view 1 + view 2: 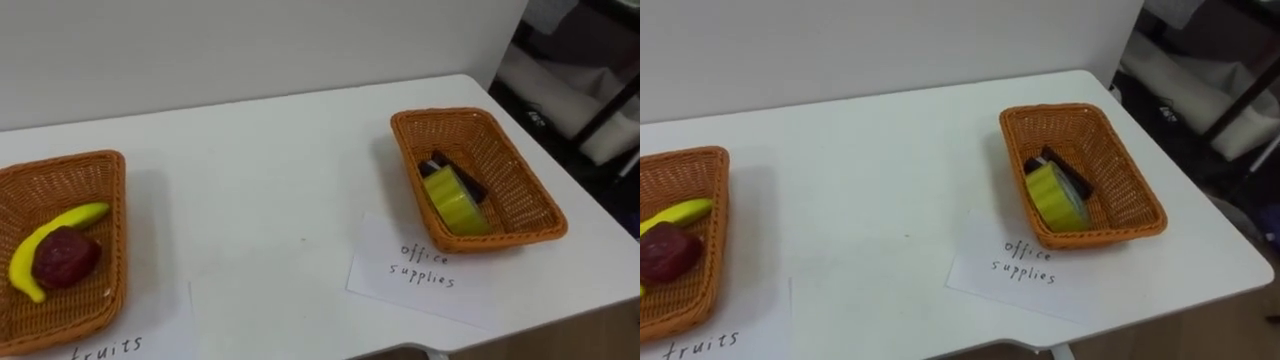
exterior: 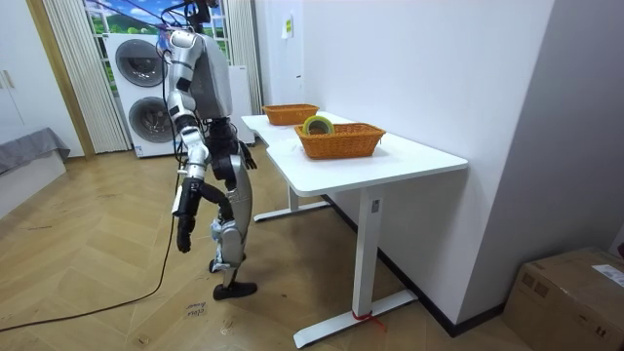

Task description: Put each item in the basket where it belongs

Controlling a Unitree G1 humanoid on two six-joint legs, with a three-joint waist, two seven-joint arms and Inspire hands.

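On the white table [image 1: 270, 190], a wicker basket [image 1: 60, 172] at the left holds a yellow banana [image 1: 62, 232] and a dark red fruit [image 1: 66, 258]. At the right, a second wicker basket [image 1: 522, 192] holds a yellow-green tape roll [image 1: 455, 202] standing on edge and a dark flat item [image 1: 458, 172] behind it. In the room view I stand a step back from the table's long side. My right arm hangs down, with the right hand [image 2: 183, 232] near knee height and away from the table.
A handwritten paper label [image 1: 425, 265] lies in front of the right basket, and another label [image 1: 110, 347] in front of the left one. The table's right edge drops to dark furniture [image 1: 590, 90]. Washing machines [image 2: 146, 93] stand behind me and a cardboard box [image 2: 575, 292] sits on the floor.
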